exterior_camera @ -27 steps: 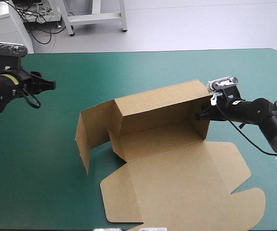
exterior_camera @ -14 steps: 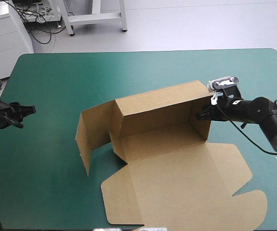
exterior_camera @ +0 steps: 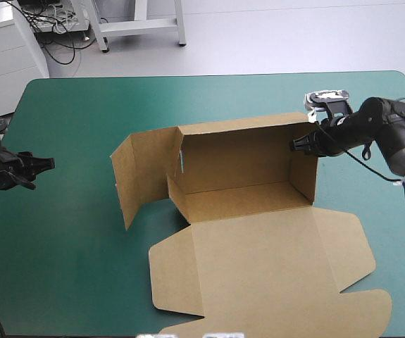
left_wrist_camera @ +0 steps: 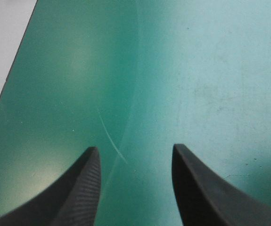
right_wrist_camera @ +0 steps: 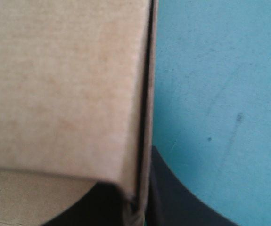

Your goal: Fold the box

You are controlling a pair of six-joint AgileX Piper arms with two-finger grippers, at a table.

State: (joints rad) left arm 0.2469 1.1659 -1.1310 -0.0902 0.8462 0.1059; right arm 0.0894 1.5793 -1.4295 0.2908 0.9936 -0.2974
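A brown box (exterior_camera: 258, 246) of cut board sits at the middle of the teal-green worktop (exterior_camera: 188, 98), partly raised into an open tray. Its long back wall stands upright on the far side. The short wall on the right also stands upright, meeting the back wall at a corner. On the left, a short flap stands at the tray's end, and a larger side panel swings outward beyond it, standing on its edge. Inside the tray only the bare board floor shows. The lid lies flat on the worktop, spreading from the tray's front toward the near edge, with its tabs lying flat too.

The right gripper (exterior_camera: 297, 145) is at the box's far right corner. In the right wrist view its jaws (right_wrist_camera: 137, 207) are clenched on the upright edge of the box (right_wrist_camera: 64, 84), one on each side of the board, with the worktop (right_wrist_camera: 220, 70) beside it.

The left gripper (exterior_camera: 47, 164) hangs near the worktop's left edge, well apart from the box. In the left wrist view its jaws (left_wrist_camera: 135, 155) are released and stand apart, with only the worktop (left_wrist_camera: 196, 70) beneath.
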